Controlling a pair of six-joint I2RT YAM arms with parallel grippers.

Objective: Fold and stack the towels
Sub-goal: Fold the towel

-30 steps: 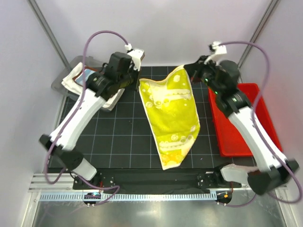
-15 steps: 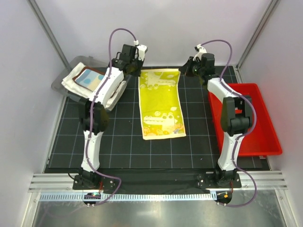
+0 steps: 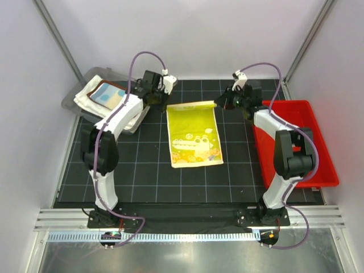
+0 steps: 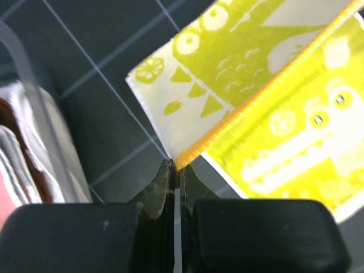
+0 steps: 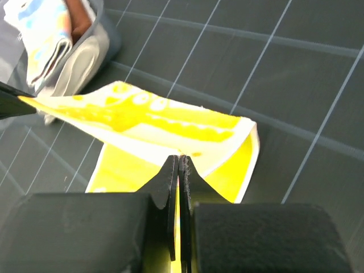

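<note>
We see the yellow towel [image 3: 193,139] lying mid-desk [image 3: 142,170], its far edge lifted and curling over. The left hand [image 4: 175,169] is pinched tight on the towel's far-left corner, and the right hand [image 5: 178,162] is pinched tight on its far-right corner. The other folded towels [image 3: 105,95] are stacked in a grey tray [image 3: 69,104] at the far-left desk corner, and a red bin [image 3: 318,170] sits along the right edge.

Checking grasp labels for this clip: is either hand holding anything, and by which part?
Both hold the yellow towel: the left hand pinches its far left corner, the right hand its far right corner.
</note>
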